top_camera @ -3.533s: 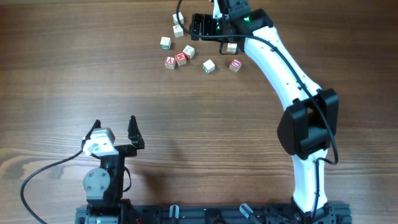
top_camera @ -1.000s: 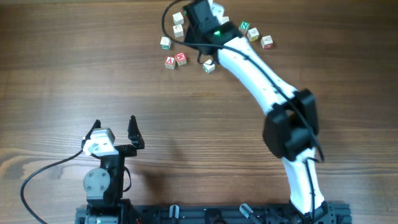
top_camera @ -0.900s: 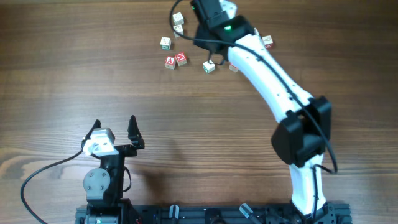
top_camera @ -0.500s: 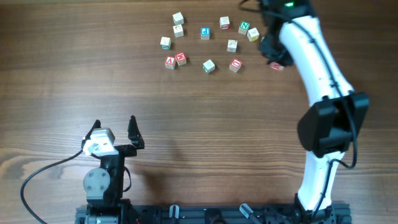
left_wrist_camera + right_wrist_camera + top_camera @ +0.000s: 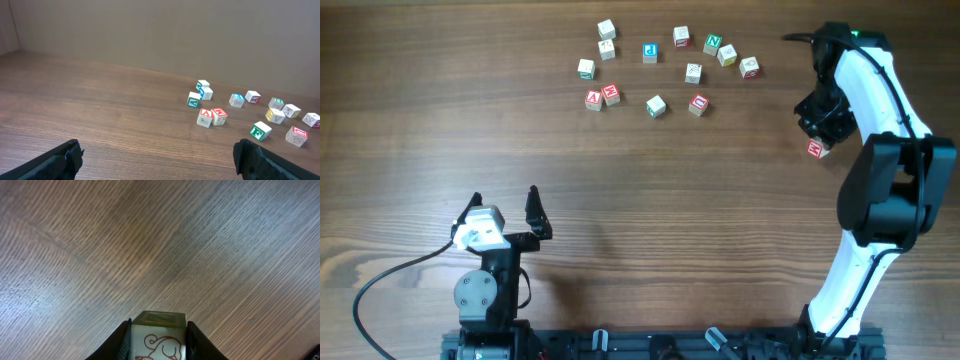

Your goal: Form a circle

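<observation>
Looking down from above, the right gripper point(image 5: 820, 138) is out at the right side of the table point(image 5: 420, 150), well apart from the 13 loose blocks point(image 5: 656, 105) scattered in a rough cluster near the far edge. A single block point(image 5: 816, 149) with a red mark pokes out from under it. That view does not settle the grip, but the right wrist camera does: both fingers point(image 5: 122, 342) press flat against the sides of the block, clamped on it. Only here do you see its white face with a curly red drawing and a greenish top. Whether it touches the wood I cannot tell.

The left gripper point(image 5: 505, 205) sits near the front edge with its jaws wide apart and nothing between them. Its own camera sees the cluster from low down, where the letters show up in red, green, blue and yellow.
</observation>
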`<state>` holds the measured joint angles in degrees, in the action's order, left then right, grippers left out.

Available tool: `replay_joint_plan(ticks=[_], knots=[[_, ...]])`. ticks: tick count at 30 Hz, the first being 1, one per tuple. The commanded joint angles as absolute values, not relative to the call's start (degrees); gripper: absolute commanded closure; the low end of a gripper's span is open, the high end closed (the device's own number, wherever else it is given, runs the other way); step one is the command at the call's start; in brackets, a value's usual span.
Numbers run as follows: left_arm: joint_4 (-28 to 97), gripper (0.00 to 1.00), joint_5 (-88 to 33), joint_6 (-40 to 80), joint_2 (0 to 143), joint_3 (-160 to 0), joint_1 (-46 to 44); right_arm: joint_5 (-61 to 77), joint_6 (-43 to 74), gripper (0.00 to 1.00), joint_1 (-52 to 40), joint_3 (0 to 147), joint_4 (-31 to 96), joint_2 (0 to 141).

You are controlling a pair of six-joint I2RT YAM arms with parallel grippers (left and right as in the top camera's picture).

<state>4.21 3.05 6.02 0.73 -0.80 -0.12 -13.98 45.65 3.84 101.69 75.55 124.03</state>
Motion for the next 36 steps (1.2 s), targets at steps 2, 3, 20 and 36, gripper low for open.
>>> replay_joint_plan(ticks=[2, 3, 20, 36], knots=[[3.99, 0.0, 2.39, 4.73, 0.16, -0.34, 0.34, -13.52, 43.18, 0.66, 5.02, 101.54, 75.24, 123.96], [3.99, 0.0, 2.37, 4.71, 0.16, -0.34, 0.34, -13.65, 42.0, 0.65, 5.54, 101.43, 74.83, 123.96], [3.99, 0.0, 2.37, 4.71, 0.16, -0.34, 0.34, 0.1, 28.75, 0.61, 7.53, 87.68, 49.08, 123.96], [3.99, 0.0, 2.37, 4.71, 0.16, -0.34, 0.34, -1.85, 41.1, 0.61, 7.6, 87.74, 51.44, 123.96]])
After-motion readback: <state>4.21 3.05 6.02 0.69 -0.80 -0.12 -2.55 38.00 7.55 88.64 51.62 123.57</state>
